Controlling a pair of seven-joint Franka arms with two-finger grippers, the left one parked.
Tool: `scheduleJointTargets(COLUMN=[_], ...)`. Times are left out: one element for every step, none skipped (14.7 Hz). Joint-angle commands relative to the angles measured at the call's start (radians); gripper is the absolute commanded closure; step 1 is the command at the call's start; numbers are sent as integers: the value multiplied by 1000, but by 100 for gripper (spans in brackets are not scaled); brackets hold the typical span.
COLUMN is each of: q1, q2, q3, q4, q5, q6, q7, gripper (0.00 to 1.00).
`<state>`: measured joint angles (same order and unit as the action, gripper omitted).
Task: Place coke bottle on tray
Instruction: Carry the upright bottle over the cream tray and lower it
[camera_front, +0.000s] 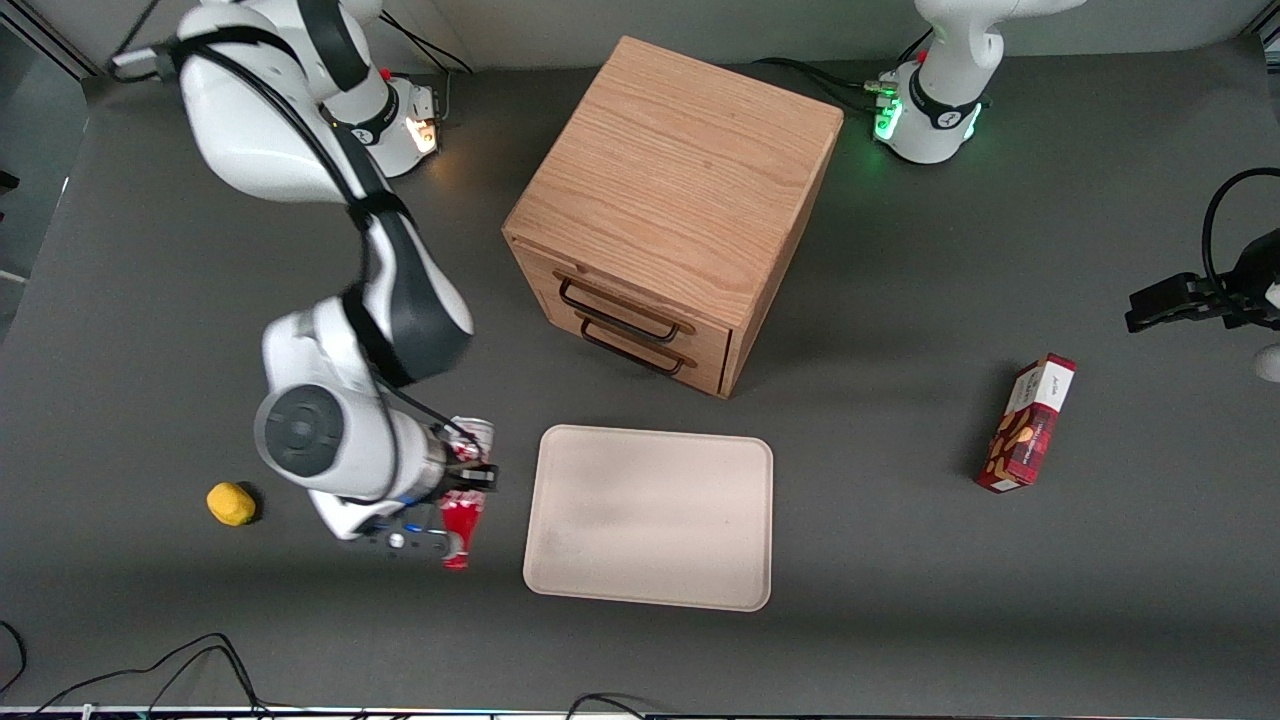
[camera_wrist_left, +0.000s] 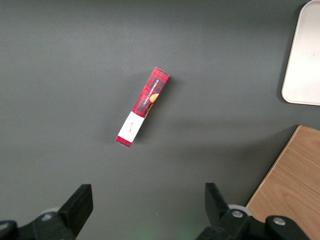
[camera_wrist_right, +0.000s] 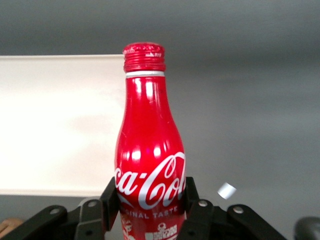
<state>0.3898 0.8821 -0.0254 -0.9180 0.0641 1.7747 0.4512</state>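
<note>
The coke bottle (camera_wrist_right: 149, 150) is red with white Coca-Cola script and a red cap, and it sits between my gripper's black fingers (camera_wrist_right: 192, 200), which press its lower body on both sides. In the front view my gripper (camera_front: 468, 478) holds the bottle (camera_front: 461, 520) lying roughly level, cap end nearer the front camera, just beside the beige tray (camera_front: 650, 515) on the working arm's side. The tray (camera_wrist_right: 55, 125) also shows past the bottle in the right wrist view.
A wooden drawer cabinet (camera_front: 670, 210) stands farther from the front camera than the tray. A small yellow object (camera_front: 231, 503) lies toward the working arm's end. A red snack box (camera_front: 1028, 423) lies toward the parked arm's end and shows in the left wrist view (camera_wrist_left: 143, 106).
</note>
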Motion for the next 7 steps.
scheduleJointTargets(q1=[20,35,37,37,38,53,60], q2=[95,113,127,138,153,173,196], q3=[-10,-11,-10,-10,-8,-10,-11], q4=[79,77,77,77,77,76,76], q5=[25,23,25,25,25,23,23], q6=[73,95,98,101,123,152,176], q7=[-11,-11,-11,-11,-9,4,21], gripper=[100,100,100,100,100,100,100])
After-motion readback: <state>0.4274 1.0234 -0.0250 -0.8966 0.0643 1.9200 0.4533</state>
